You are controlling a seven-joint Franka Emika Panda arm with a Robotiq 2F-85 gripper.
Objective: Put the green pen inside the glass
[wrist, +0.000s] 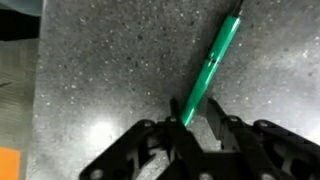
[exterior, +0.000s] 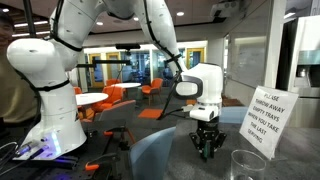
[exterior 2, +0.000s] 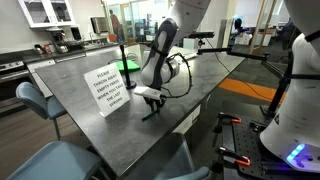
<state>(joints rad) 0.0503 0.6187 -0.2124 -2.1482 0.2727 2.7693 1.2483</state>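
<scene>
The green pen lies flat on the grey speckled table, running diagonally from upper right to lower left. My gripper is open, low over the table, with its black fingers on either side of the pen's lower end. The left finger is close against the pen and a gap remains on the right. The gripper points down at the table in both exterior views, where the pen is small but visible. The clear glass stands on the table near the front right corner, apart from the gripper.
A white folded paper sign stands upright on the table beside the gripper. A blue-grey chair back is at the table's edge. Orange chairs and round tables stand in the background.
</scene>
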